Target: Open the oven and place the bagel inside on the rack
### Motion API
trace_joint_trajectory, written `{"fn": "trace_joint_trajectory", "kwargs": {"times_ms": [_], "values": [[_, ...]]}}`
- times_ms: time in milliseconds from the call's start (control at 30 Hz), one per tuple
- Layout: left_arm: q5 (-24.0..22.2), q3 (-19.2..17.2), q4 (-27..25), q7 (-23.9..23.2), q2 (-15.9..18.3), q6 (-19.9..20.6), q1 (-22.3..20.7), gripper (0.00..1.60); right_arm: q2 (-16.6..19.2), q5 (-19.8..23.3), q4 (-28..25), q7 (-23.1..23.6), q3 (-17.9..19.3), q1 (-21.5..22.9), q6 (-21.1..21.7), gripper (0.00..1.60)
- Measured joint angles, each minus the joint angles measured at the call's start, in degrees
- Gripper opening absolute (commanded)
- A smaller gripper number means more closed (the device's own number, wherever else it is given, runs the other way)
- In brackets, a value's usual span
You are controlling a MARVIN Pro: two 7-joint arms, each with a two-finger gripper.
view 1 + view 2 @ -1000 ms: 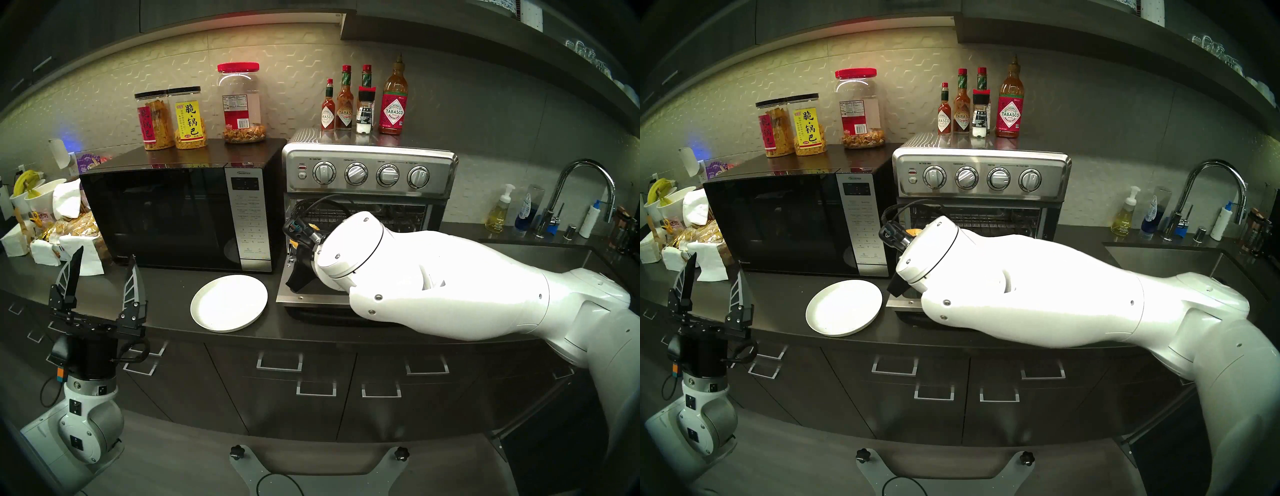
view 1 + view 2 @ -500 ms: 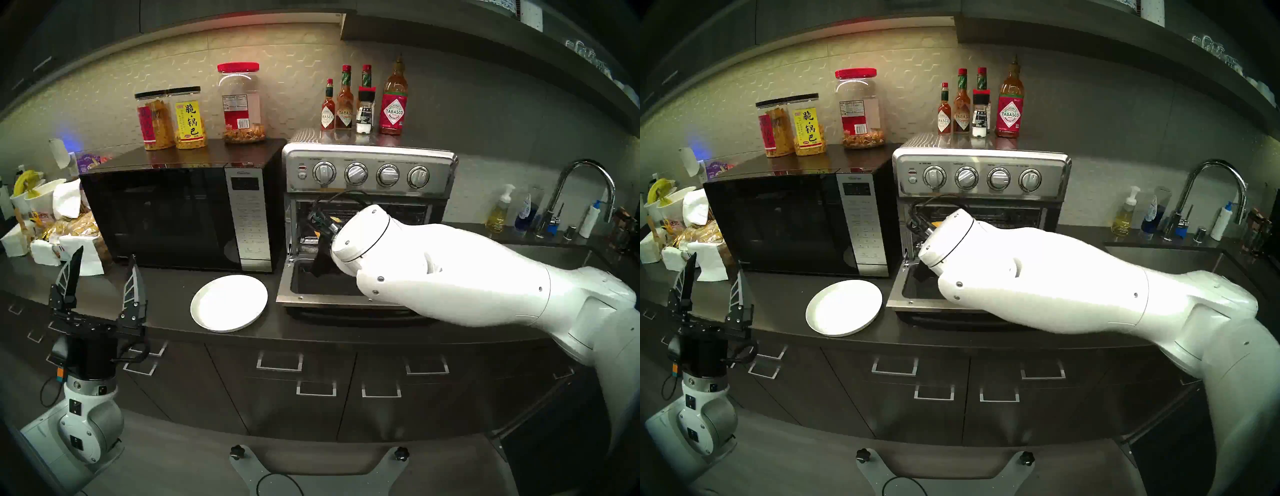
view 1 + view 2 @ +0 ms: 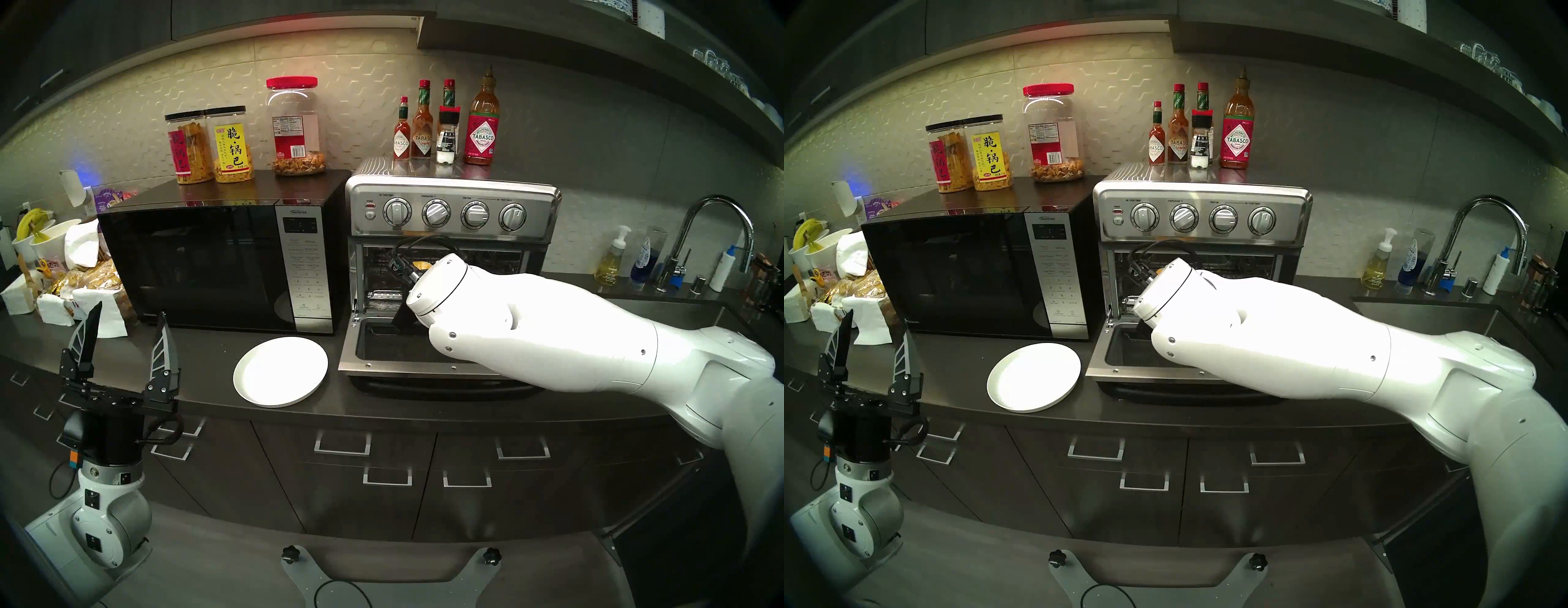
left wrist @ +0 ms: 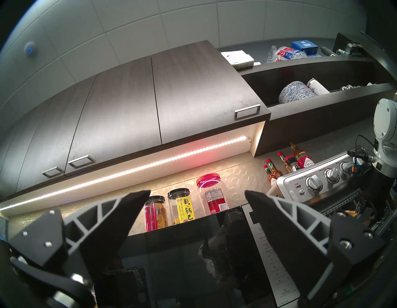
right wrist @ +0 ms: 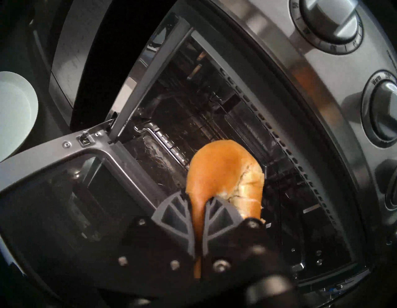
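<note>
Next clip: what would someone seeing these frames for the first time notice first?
The big white right arm reaching across the counter into the open oven, its door folded down flat. In the wrist view the right gripper pinches a golden-brown bagel at the oven's mouth, in front of the rack. Beside the oven sits a bare white plate, and the left gripper stands open at the counter's left.

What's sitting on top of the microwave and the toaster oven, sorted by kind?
Snack jars: 3
Tabasco sauce bottles: 4
Salt shaker: 1
Total: 8
</note>
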Motion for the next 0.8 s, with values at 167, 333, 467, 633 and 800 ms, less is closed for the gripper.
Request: {"fn": "trace_joint_trajectory", "kwargs": {"times_ms": [167, 333, 467, 633, 800], "values": [[0.0, 0.0, 0.0, 0.0, 0.0, 0.0, 0.0, 1.6, -1.1, -1.7, 2.5, 0.0, -0.1, -0.5, 0.0, 0.0], [0.0, 0.0, 0.0, 0.0, 0.0, 0.0, 0.0, 1.6, -2.5, -3.5, 4.7, 0.0, -0.3, -1.1, 0.0, 0.0], [0.0, 0.0, 0.0, 0.0, 0.0, 0.0, 0.0, 1.6, -3.5, -5.4, 6.0, 0.0, -0.6, -1.5, 0.0, 0.0], [0.0, 0.0, 0.0, 0.0, 0.0, 0.0, 0.0, 1.6, -4.4, -6.9, 6.8, 0.0, -0.9, -1.5, 0.0, 0.0], [0.0, 0.0, 0.0, 0.0, 0.0, 0.0, 0.0, 1.6, -4.9, -8.5, 7.2, 0.0, -1.3, -1.5, 0.0, 0.0]]}}
